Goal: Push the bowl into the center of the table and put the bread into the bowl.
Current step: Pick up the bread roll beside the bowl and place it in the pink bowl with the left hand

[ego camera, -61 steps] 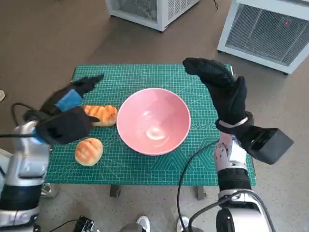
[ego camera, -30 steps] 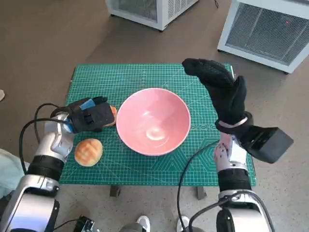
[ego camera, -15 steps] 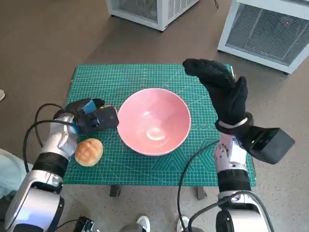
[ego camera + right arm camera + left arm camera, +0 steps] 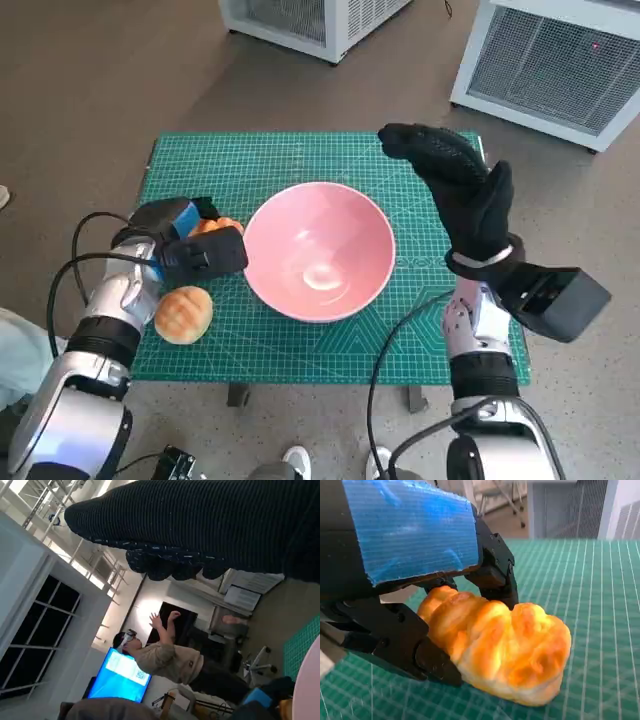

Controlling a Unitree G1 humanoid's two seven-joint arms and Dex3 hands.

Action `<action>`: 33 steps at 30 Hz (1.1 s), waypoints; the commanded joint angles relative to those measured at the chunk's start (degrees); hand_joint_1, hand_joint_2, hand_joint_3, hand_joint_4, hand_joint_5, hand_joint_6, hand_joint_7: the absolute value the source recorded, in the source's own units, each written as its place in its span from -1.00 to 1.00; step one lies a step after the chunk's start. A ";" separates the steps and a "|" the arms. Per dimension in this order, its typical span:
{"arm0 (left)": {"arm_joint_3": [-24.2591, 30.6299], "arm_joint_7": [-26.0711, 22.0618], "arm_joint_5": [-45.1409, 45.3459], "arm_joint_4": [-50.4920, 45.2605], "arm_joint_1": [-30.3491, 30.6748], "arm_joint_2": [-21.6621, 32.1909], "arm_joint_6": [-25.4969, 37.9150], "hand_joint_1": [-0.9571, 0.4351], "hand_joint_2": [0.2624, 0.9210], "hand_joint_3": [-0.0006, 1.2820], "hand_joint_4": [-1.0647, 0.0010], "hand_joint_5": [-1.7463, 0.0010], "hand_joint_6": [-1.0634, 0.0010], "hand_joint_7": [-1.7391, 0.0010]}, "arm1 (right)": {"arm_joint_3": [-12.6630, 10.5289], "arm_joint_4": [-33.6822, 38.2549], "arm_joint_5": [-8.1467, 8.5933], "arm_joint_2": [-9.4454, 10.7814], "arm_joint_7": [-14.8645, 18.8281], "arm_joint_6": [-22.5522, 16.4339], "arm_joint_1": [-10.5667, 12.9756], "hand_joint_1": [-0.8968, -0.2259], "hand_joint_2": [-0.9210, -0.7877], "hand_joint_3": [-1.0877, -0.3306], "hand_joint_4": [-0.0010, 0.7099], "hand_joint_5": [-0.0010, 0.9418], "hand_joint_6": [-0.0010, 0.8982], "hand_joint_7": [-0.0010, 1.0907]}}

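The left hand (image 4: 190, 245) has closed around the long bread (image 4: 502, 652) and now holds it just above the green mat (image 4: 300, 160), near its left edge beside the pink bowl (image 4: 318, 250). The bowl sits mid-mat, holding nothing. A round bun (image 4: 183, 314) lies near the front-left corner. The right hand (image 4: 460, 190) hovers spread, empty, above the right edge.

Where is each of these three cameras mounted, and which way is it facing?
Head view: on the head, looking steeply down at the green table, pink bowl, both arms.
Left wrist view: behind the left hand, whose fingers hold a long bread.
Right wrist view: behind the raised right hand, facing the room and a person.
Shared: head and left wrist views both show that bread.
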 commanded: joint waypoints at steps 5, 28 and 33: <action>5.80 -0.13 -0.99 -20.92 5.82 3.76 4.38 0.38 0.99 -0.93 -0.33 -0.27 -0.25 -0.34 | 0.25 0.18 0.35 0.43 0.43 1.15 1.57 -0.44 -1.00 -0.14 -0.50 -0.99 -1.00 0.09; 13.55 -0.08 -0.94 -64.68 21.37 2.15 0.20 0.38 0.96 -0.98 -0.50 -0.16 -0.33 -0.29 | -0.08 0.34 0.93 0.39 1.12 1.33 1.71 -0.44 -1.00 -0.13 -0.50 -1.00 -1.00 0.09; 10.86 -1.29 0.56 -64.89 21.32 1.04 -2.87 0.38 0.97 -0.98 -0.45 -0.18 -0.32 -0.30 | -0.06 0.29 0.90 0.42 1.20 1.21 1.78 -0.44 -1.00 -0.13 -0.50 -1.00 -1.00 0.09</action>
